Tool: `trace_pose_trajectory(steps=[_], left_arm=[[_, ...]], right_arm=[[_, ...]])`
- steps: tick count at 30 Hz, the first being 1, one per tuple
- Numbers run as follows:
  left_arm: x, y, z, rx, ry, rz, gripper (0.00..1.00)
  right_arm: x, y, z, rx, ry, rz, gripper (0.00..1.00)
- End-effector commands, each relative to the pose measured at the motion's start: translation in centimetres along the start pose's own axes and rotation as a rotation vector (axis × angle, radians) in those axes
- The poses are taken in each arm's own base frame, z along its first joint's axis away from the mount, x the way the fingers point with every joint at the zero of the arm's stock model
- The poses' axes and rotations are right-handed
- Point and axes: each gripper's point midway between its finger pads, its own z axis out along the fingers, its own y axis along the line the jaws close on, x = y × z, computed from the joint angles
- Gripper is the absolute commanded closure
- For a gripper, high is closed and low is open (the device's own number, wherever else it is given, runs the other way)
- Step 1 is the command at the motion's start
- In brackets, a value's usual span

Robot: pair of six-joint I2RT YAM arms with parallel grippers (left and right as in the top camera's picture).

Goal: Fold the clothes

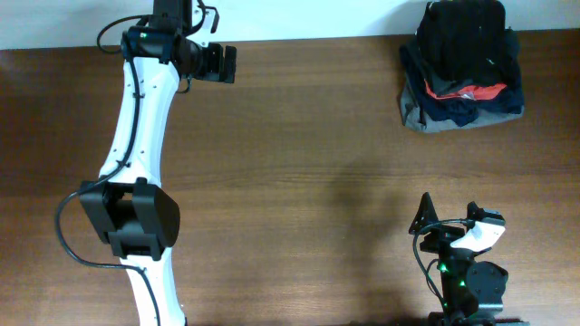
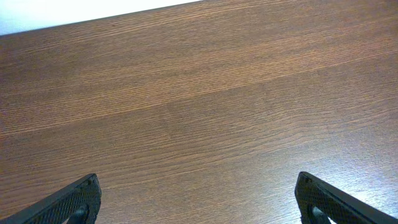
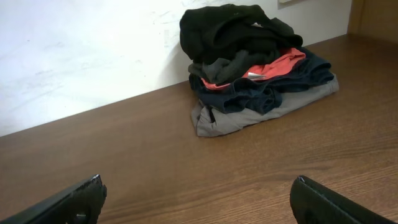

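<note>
Clothes: a pile of clothes [image 1: 462, 68] sits at the far right of the table [image 1: 299, 181], right up against the white wall [image 3: 81, 56]. It is a rough stack of folded clothes.
Top of the pile: a black piece [image 3: 230, 28] lies on top.
Middle of the pile: a red piece [image 3: 283, 62] peeks out above a dark blue piece [image 3: 298, 78].
Bottom of the pile: a light grey piece [image 3: 261, 112] lies flat on the wood.
Left gripper: the left gripper [image 2: 198, 186] is stretched out to the far left of the table, well apart from the pile. Its fingers [image 2: 68, 205] are spread wide and hold nothing. Only bare wood shows between them.
Right gripper: the right gripper [image 3: 199, 186] sits low at the near right side, on a tucked-in arm. It faces the pile but is well apart from it. Its fingers [image 3: 68, 202] are spread wide too, with nothing in them.
</note>
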Motion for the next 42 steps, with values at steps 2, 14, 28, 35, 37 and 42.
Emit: trace_pose_trajectory(steps=[2,14,28,35,37,42], left_arm=[[-0.1,-0.5,0.0,-0.005,-0.002,0.027,0.01],[-5.3,-2.8,-10.2,-0.134,-0.267,0.093,0.01],[-3.8,-1.5,-19.4,-0.163,-0.637,0.053,0.01],[6.1,0.4,-18.3,-0.202,-0.674,0.025,0.01],[9.3,0.6,-17.5,-0.207,-0.665,0.02,0.01],[16.0,-0.4,-16.0,-0.162,-0.689,0.037,0.01]], right_arm=[[0.2,-0.1,0.0,-0.002,-0.003,0.009,0.01],[0.2,-0.1,0.0,-0.002,-0.003,0.009,0.01],[0.2,-0.1,0.0,-0.002,-0.003,0.009,0.01],[0.2,-0.1,0.0,-0.002,-0.003,0.009,0.01],[0.2,-0.1,0.0,-0.002,-0.003,0.009,0.01],[0.2,-0.1,0.0,-0.002,-0.003,0.009,0.01]])
